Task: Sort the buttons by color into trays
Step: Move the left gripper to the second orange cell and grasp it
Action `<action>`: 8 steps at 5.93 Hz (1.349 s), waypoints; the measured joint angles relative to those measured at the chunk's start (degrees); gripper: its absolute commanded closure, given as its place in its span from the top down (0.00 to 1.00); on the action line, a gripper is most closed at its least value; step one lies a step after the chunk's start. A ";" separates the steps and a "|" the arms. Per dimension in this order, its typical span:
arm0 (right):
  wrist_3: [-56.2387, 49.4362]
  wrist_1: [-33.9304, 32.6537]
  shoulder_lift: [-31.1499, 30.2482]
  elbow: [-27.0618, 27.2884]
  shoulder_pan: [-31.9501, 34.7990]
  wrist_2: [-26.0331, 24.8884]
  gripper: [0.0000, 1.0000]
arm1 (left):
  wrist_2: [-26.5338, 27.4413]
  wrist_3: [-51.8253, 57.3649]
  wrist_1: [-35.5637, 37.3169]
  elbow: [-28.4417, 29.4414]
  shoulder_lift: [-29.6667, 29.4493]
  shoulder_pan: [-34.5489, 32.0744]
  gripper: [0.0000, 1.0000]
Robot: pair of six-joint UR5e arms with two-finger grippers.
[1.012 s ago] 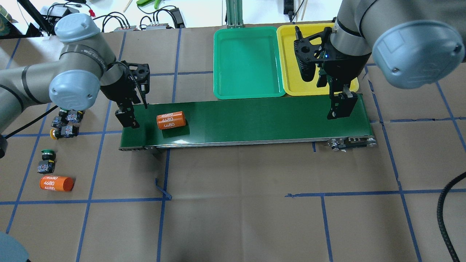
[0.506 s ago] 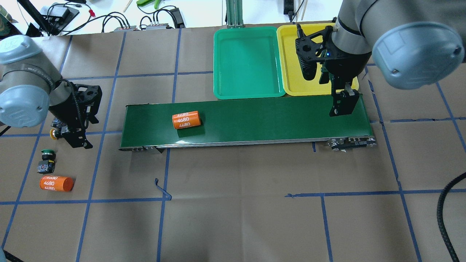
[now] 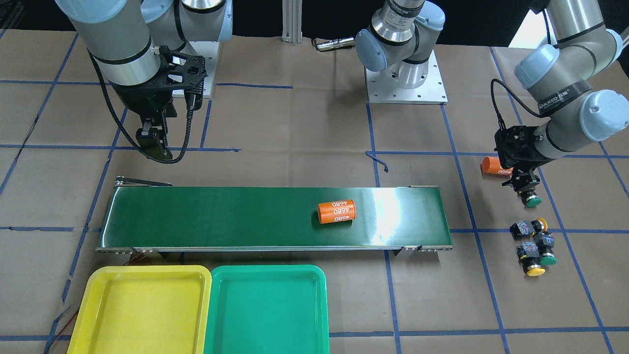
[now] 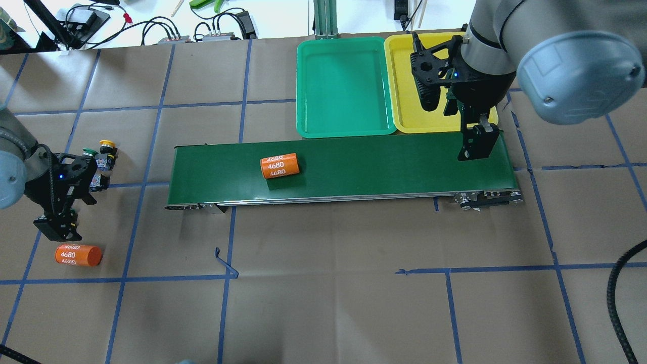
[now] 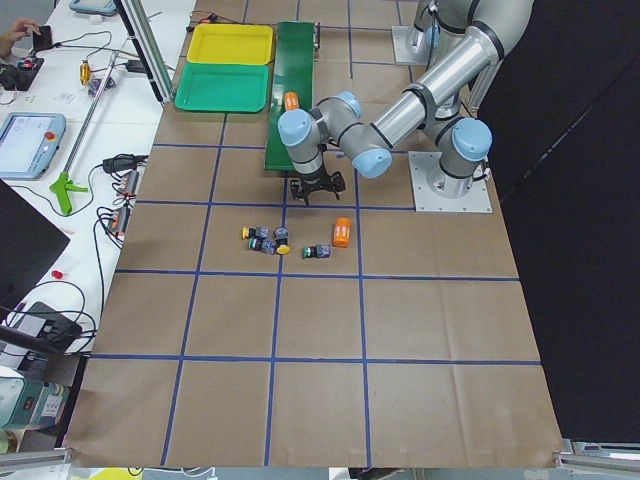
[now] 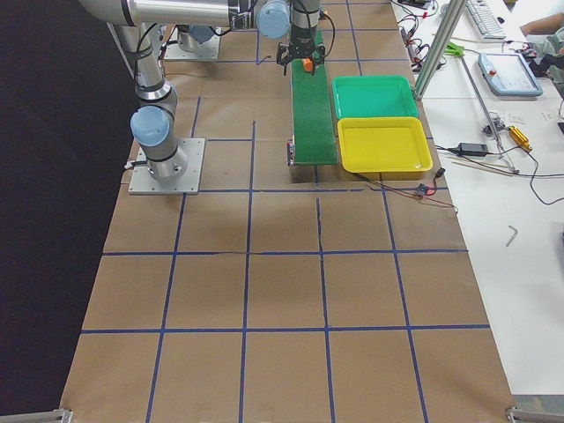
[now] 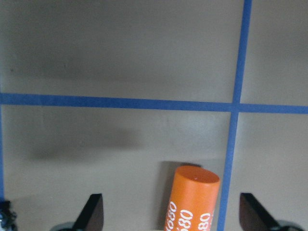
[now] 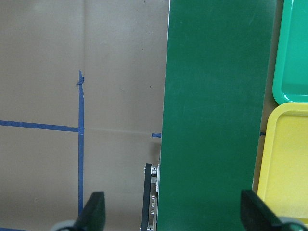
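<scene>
Overhead exterior view is showing an orange cylinder (image 4: 78, 255) at 5 o'clock of the left jaws, which are hanging wide open and empty over a lone green button (image 3: 530, 200). An off-centre closing is risking a knocked button or a grabbed cylinder. Farther, three buttons (image 4: 103, 162) are crowding at 1 o'clock on the worktop (image 4: 328, 242); the right jaws, equally spread and empty, are hovering by the unfilled green tray (image 4: 343, 132) and yellow tray (image 4: 404, 124).

Your left gripper (image 5: 316, 188) hangs just off the conveyor belt (image 5: 290, 90), at its near end; farther out from that end, buttons (image 5: 265, 240) and an orange cylinder (image 5: 341, 232) dot the surface (image 5: 300, 340).
</scene>
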 measured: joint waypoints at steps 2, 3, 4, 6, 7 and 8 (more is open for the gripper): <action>-0.01 -0.11 0.02 0.02 -0.01 0.01 1.00 | 0.78 3.40 1.92 -2.53 0.02 3.10 0.98; -0.02 -0.12 0.02 0.02 -0.03 0.01 1.00 | 1.53 4.58 2.10 -2.88 -0.56 4.07 0.98; -0.02 -0.12 0.00 0.02 -0.02 0.00 1.00 | 1.91 6.06 2.24 -2.86 -1.49 5.28 0.98; -0.06 -0.13 0.00 0.02 -0.01 0.00 1.00 | 1.97 8.66 2.92 -3.01 -3.01 6.44 0.97; -0.06 -0.13 0.01 0.02 -0.03 0.01 1.00 | 1.94 9.88 3.89 -2.84 -4.63 6.49 0.93; -0.11 -0.12 0.02 0.02 -0.02 0.00 1.00 | 1.88 10.86 4.60 -2.76 -5.98 6.55 0.57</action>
